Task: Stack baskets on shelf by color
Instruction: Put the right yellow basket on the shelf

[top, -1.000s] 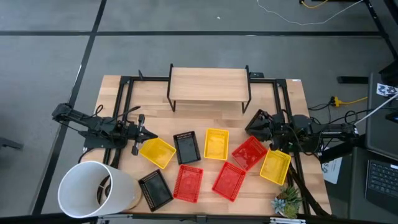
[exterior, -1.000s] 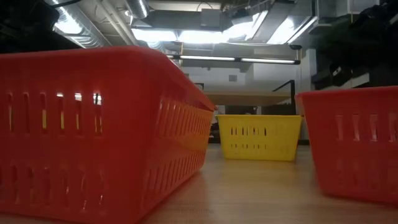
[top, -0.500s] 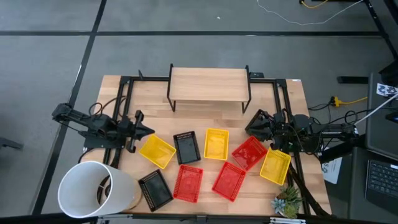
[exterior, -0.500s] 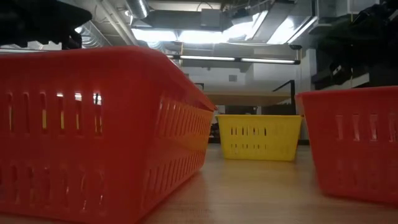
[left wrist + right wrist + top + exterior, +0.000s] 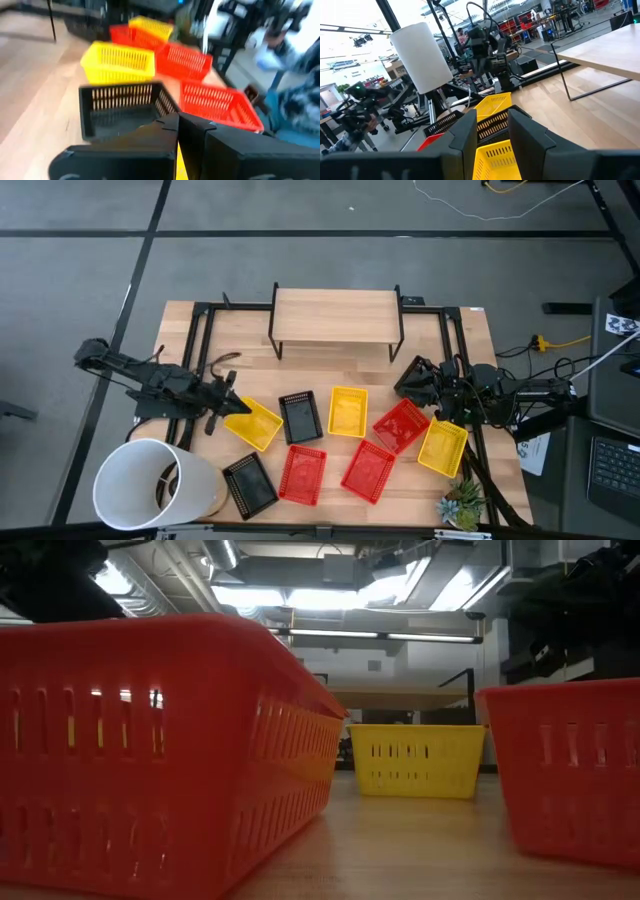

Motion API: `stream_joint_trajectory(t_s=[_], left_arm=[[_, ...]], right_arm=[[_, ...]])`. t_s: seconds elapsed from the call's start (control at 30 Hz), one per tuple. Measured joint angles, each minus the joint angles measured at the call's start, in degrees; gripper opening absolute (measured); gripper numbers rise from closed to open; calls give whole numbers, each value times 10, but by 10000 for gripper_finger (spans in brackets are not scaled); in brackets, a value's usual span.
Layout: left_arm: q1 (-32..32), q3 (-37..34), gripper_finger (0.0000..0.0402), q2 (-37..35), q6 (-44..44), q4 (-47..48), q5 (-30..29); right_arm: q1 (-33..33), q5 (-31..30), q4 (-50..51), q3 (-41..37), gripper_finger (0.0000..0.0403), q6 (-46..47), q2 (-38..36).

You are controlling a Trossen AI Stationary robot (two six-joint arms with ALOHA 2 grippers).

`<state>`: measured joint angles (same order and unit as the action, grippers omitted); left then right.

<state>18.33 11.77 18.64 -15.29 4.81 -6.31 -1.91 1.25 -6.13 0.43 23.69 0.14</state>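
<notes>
While the right gripper [image 5: 408,377] waits with jaws slightly parted, the left gripper [image 5: 228,402] is above a yellow basket [image 5: 253,424]; its jaws look nearly pressed together.

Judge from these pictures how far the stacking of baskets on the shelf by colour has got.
Done: nothing; the shelf top is bare and all nine baskets lie singly on the table. In hand: nothing; the left gripper is shut and empty above the leftmost yellow basket. The right gripper waits beside a red basket. Left: sorting and stacking every basket.
</notes>
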Motion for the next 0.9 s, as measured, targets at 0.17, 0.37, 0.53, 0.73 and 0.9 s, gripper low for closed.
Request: stream_joint_trajectory(t_s=[0.17,0.37,0.53,0.73,0.9], left_arm=[[-4,107,0,101,37,67,60],[-36,231,0,232,37,231,107],[-116,301,0,336,48,296,220],[-248,383,0,434,146,338,341],[-284,411,0,517,147,379,378]], right_arm=[[0,-31,0,0,110,1,0],[0,-31,0,0,110,1,0],[0,-32,0,0,110,1,0],[0,-32,0,0,110,2,0],[0,-27,9,0,110,2,0]])
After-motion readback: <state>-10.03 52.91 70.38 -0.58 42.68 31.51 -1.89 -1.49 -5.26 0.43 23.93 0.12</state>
